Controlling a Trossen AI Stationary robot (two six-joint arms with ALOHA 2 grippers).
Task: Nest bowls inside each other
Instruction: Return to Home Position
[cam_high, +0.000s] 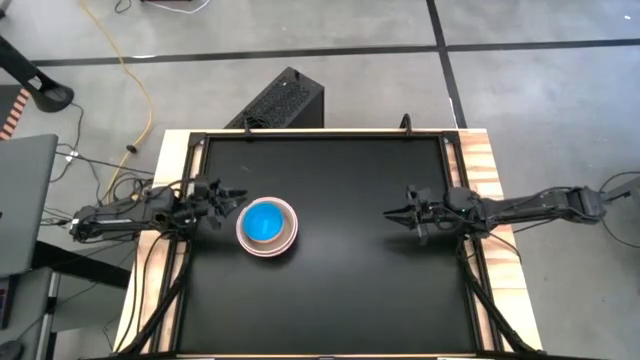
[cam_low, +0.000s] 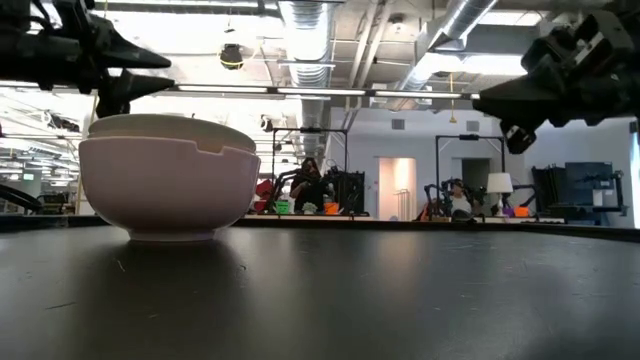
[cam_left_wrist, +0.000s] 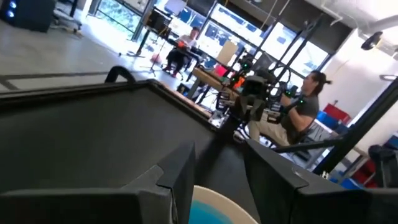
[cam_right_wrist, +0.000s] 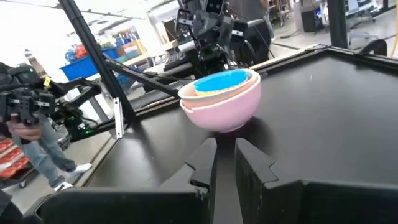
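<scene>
A stack of nested bowls (cam_high: 267, 226) stands on its base left of the table's middle. The outer bowl is pale pink (cam_right_wrist: 224, 106), a cream one sits inside it, and a light blue one (cam_right_wrist: 219, 81) is innermost. My left gripper (cam_high: 232, 203) hovers open just left of the stack, level, a little higher than its rim (cam_low: 165, 128). In the left wrist view the stack's rim (cam_left_wrist: 217, 208) shows below the open fingers. My right gripper (cam_high: 395, 213) hangs level over the table's right half, far from the stack, with a narrow gap between its fingers (cam_right_wrist: 208, 152) and nothing in it.
The black table top (cam_high: 330, 290) has a dark frame and wooden side strips (cam_high: 490, 170). A black box (cam_high: 285, 100) stands on the floor beyond the far edge, and cables (cam_high: 120, 190) lie at the left. People sit at desks in the room behind. Bare table lies between the stack and my right gripper.
</scene>
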